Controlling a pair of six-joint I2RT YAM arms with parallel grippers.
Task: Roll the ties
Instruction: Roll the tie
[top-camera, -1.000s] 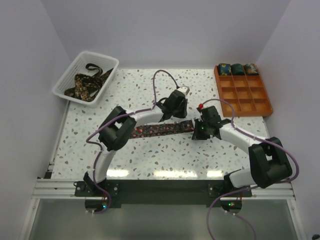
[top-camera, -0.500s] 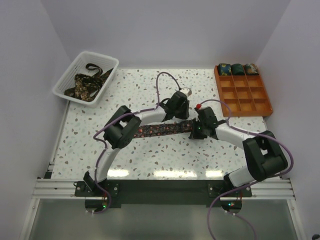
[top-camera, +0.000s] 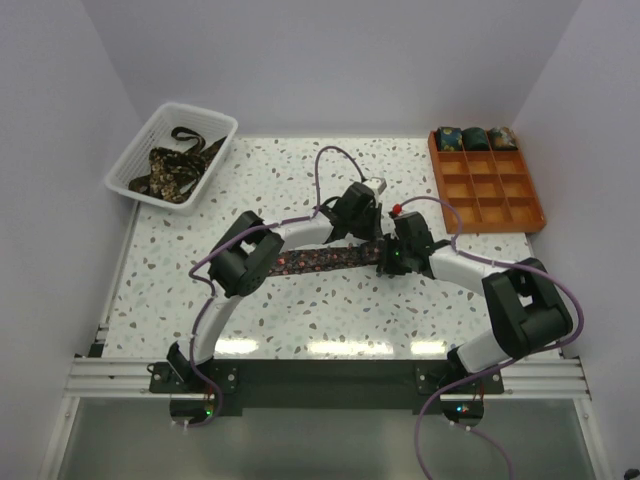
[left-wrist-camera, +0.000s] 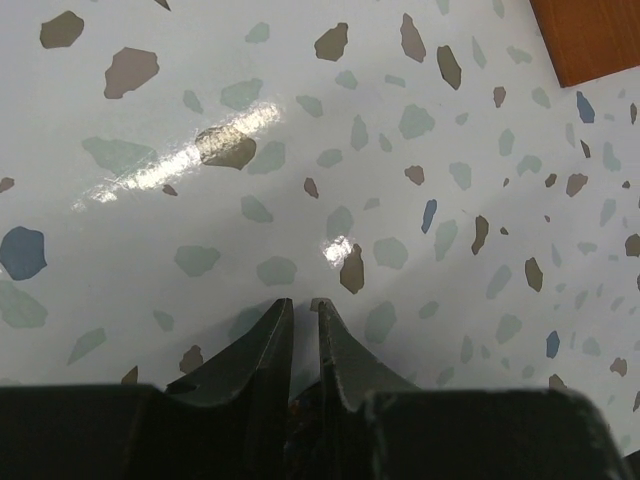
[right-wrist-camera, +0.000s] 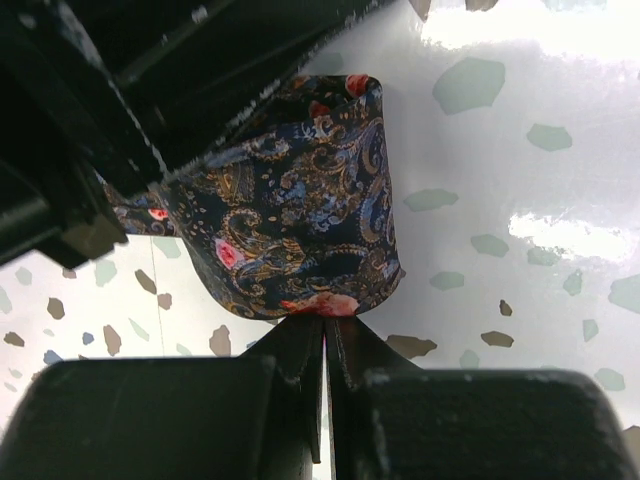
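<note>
A dark floral tie (top-camera: 320, 258) lies stretched across the middle of the table. Its right end is curled into a fold (right-wrist-camera: 300, 210) between my two grippers. My right gripper (right-wrist-camera: 325, 322) is shut on the near edge of that fold; it shows in the top view (top-camera: 389, 258) at the tie's right end. My left gripper (left-wrist-camera: 303, 305) has its fingers almost together, with dark fabric low between them. In the right wrist view it grips the fold's far edge. In the top view the left gripper (top-camera: 372, 238) is just behind the tie end.
A white mesh basket (top-camera: 140, 150) at the back left holds more loose ties (top-camera: 175, 165). An orange gridded tray (top-camera: 490, 190) at the back right holds three rolled ties (top-camera: 475, 137) in its far row; its corner shows in the left wrist view (left-wrist-camera: 590, 40).
My right gripper has moved a little left toward the left gripper, bringing the tie's right end with it. The left arm's elbow has shifted slightly right.
</note>
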